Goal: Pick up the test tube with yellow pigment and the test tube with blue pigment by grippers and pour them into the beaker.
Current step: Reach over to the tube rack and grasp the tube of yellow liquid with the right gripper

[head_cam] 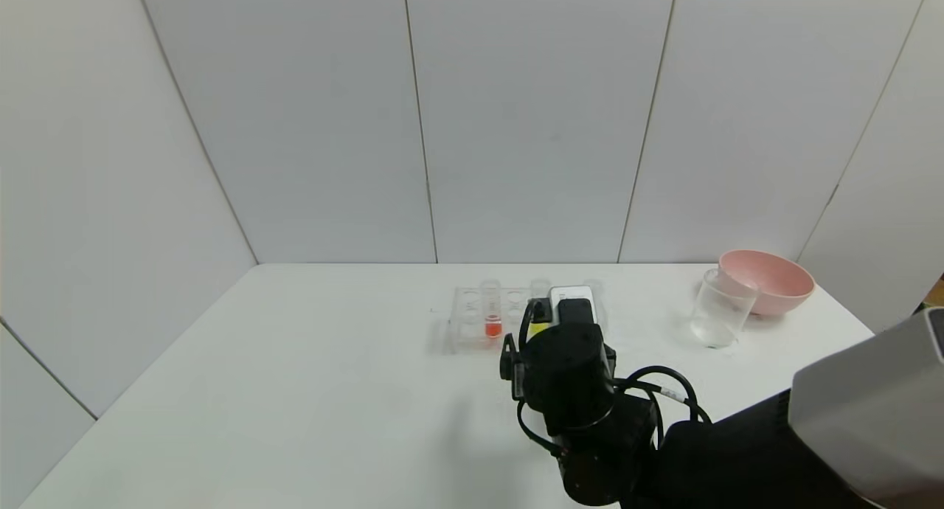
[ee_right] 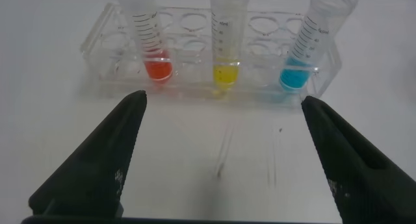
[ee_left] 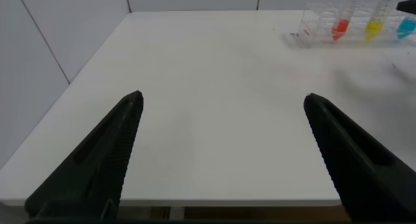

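Right gripper (ee_right: 221, 159) hanging spread wide before the tube rack (ee_right: 97, 52).
I'm seeing the yellow pigment tube (ee_right: 225, 71) centre-frame in the rack, the blue pigment tube (ee_right: 299, 74) to its right and the orange-red tube (ee_right: 158, 67) on its left; beaker (head_cam: 719, 310) standing at right, touching the pink bowl (head_cam: 771, 280); left gripper (ee_left: 221, 152) spread over bare table (ee_left: 208, 87).

You have a white bench (head_cam: 332, 391) before you, boxed in by pale grey panel walls (head_cam: 531, 125) from 9 through 12 to 3 o'clock, evenly lit.
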You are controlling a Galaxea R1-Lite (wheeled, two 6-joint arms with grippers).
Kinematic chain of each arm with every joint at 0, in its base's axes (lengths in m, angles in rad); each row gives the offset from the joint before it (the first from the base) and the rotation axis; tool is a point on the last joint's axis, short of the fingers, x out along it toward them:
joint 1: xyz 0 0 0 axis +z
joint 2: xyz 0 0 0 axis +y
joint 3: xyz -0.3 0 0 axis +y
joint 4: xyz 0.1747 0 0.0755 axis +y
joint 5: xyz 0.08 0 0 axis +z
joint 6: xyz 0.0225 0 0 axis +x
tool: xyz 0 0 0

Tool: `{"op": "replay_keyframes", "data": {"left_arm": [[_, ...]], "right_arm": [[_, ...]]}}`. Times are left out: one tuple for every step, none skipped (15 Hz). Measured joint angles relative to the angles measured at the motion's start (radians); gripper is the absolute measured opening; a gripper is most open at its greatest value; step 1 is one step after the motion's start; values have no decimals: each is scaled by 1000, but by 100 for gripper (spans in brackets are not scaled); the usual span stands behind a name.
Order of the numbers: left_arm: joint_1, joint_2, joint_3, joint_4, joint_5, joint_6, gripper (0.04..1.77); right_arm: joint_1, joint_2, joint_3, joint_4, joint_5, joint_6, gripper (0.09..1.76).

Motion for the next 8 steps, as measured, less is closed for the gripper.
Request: {"op": "replay_keyframes", "data": {"left_arm": [[0, 0, 0, 0, 0, 0, 176], [0, 0, 0, 0, 0, 0, 176], [0, 0, 0, 0, 0, 0, 176], [0, 0, 0, 0, 0, 0, 176], [0, 0, 0, 0, 0, 0, 176], [0, 0, 0, 0, 0, 0, 176], [0, 0, 0, 0, 0, 0, 176], [0, 0, 0, 0, 0, 0, 176]], "right_arm": [[-12, 20, -29, 0, 2, -8, 171], [-23, 40, -54, 0, 2, -21, 171], [-36, 60, -84, 0, 4, -34, 171], [-47, 75, -107, 0, 6, -44, 171], [-56, 88, -129, 1, 10, -53, 171], [-65, 100, -147, 1, 12, -59, 171], [-73, 112, -164, 1, 13, -61, 171], [-77, 122, -177, 1, 14, -61, 171]]}}
